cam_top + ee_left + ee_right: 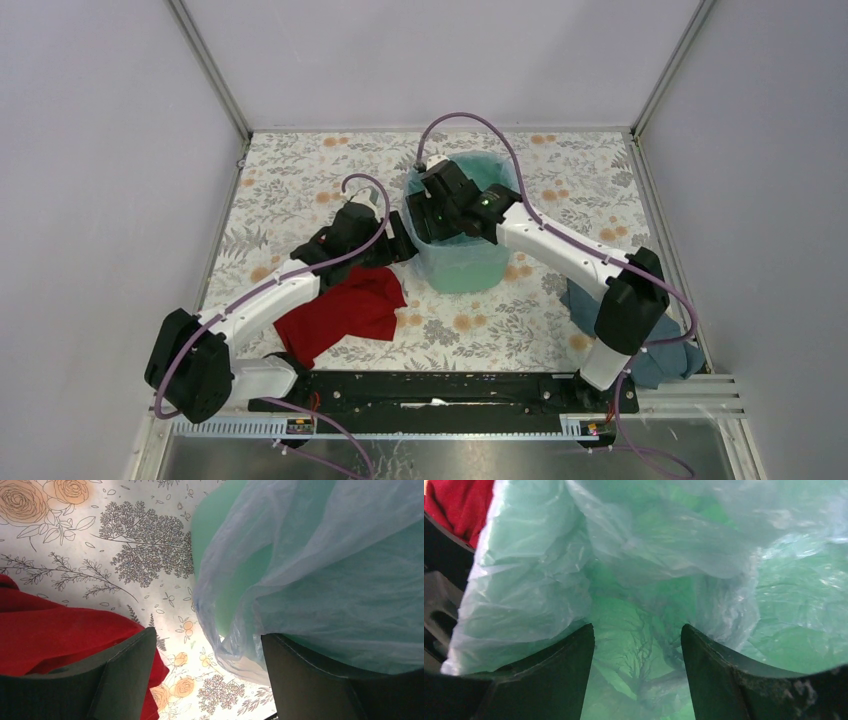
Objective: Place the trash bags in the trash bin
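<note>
The mint-green trash bin [492, 272] stands mid-table. A thin, translucent pale-blue trash bag [455, 262] lines it and hangs over its rim down the outside. My right gripper [428, 205] is over the left part of the bin's mouth. In the right wrist view it [636, 630] is open and empty, looking into the crumpled bag [549, 565]. My left gripper [405, 243] is low at the bin's left side. In the left wrist view it [207, 635] is open, with the bag's hanging edge [240, 650] between its fingers and the bin wall [215, 525] to the right.
A red cloth [345, 308] lies on the floral tablecloth just left of the bin and under the left arm; it also shows in the left wrist view [55, 630]. A blue cloth [655, 362] lies by the right arm's base. Walls enclose the table.
</note>
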Robot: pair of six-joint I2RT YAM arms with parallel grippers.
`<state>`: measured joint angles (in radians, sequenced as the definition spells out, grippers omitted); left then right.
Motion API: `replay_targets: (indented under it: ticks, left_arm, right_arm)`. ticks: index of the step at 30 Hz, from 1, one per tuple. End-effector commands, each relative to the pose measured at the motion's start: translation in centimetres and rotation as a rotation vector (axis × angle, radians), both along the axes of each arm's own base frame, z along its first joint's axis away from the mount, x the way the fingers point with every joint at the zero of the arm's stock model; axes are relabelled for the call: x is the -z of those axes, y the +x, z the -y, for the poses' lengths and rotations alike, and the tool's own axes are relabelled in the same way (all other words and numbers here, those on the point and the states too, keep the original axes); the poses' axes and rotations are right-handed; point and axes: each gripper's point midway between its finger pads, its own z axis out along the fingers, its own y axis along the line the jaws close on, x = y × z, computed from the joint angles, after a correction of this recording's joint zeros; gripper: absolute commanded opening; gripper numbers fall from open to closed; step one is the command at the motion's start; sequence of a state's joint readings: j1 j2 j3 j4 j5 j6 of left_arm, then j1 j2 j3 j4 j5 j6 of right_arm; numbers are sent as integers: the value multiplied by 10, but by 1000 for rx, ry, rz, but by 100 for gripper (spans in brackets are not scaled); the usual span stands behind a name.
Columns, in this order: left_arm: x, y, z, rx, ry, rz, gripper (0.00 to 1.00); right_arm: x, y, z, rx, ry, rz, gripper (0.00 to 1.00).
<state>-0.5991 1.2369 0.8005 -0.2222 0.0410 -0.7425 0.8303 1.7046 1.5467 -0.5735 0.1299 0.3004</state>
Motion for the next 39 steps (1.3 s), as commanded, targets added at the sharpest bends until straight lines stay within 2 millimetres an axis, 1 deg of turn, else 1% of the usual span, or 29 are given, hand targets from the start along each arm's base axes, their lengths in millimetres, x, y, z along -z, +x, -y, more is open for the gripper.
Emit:
replay_targets:
  ticks: [1, 4, 6, 8, 10, 12, 13, 16, 18, 19, 20, 21, 22, 24, 25, 27, 29, 30, 32, 34, 35, 39]
  left_arm:
    - [-15, 9, 12, 18, -64, 61, 82]
    - [-12, 7, 10, 23, -54, 58, 82]
    - [-9, 6, 9, 28, -48, 53, 82]
    - [-7, 4, 9, 31, -46, 48, 82]
    - [-7, 4, 10, 36, -50, 45, 82]
    - [-8, 4, 11, 40, -55, 46, 82]
    - [-8, 4, 12, 42, -55, 46, 82]
    - [-9, 5, 15, 54, -61, 46, 82]
    - [-9, 5, 18, 66, -66, 41, 82]
    - [-8, 5, 19, 69, -67, 37, 82]
    - [-8, 4, 20, 71, -71, 36, 82]
    - [-6, 4, 20, 73, -71, 32, 82]
    - [-5, 4, 21, 74, -71, 30, 82]
    - [-4, 3, 20, 73, -69, 26, 82]
    - [-4, 3, 20, 75, -69, 26, 82]
    - [-3, 2, 19, 71, -66, 26, 82]
    - [-2, 2, 19, 68, -66, 25, 82]
    - [-2, 2, 18, 68, -67, 24, 82]
    - [-3, 1, 19, 71, -69, 24, 82]
    - [-3, 1, 19, 74, -67, 24, 82]
    - [-2, 1, 19, 76, -66, 24, 82]
    - [-3, 1, 21, 87, -69, 20, 82]
  right_arm:
    - [-19, 5, -8, 44, 56, 77, 74]
    - [-29, 24, 19, 117, -39, 156, 81]
    - [-40, 40, 39, 190, -84, 201, 89]
    - [-53, 51, 55, 248, -108, 249, 94]
    - [-60, 59, 64, 273, -98, 268, 96]
    - [-62, 66, 68, 286, -76, 271, 95]
    - [-62, 70, 69, 293, -68, 277, 93]
    - [-58, 83, 70, 301, -60, 299, 76]
    - [-60, 91, 69, 307, -53, 331, 53]
    - [-58, 96, 67, 308, -46, 353, 46]
    - [-56, 101, 64, 302, -39, 375, 43]
    - [-55, 106, 60, 299, -23, 401, 43]
    - [-51, 111, 55, 295, -5, 418, 44]
    - [-47, 118, 42, 270, 45, 439, 57]
    - [-42, 120, 35, 256, 60, 423, 60]
    - [-36, 119, 20, 220, 86, 372, 61]
    - [-34, 112, 12, 188, 114, 325, 63]
    - [-34, 107, 13, 191, 124, 308, 64]
    - [-37, 96, 23, 201, 124, 295, 71]
    - [-42, 83, 36, 206, 107, 288, 78]
    - [-44, 77, 43, 204, 94, 284, 84]
    - [-52, 54, 72, 207, 12, 277, 96]
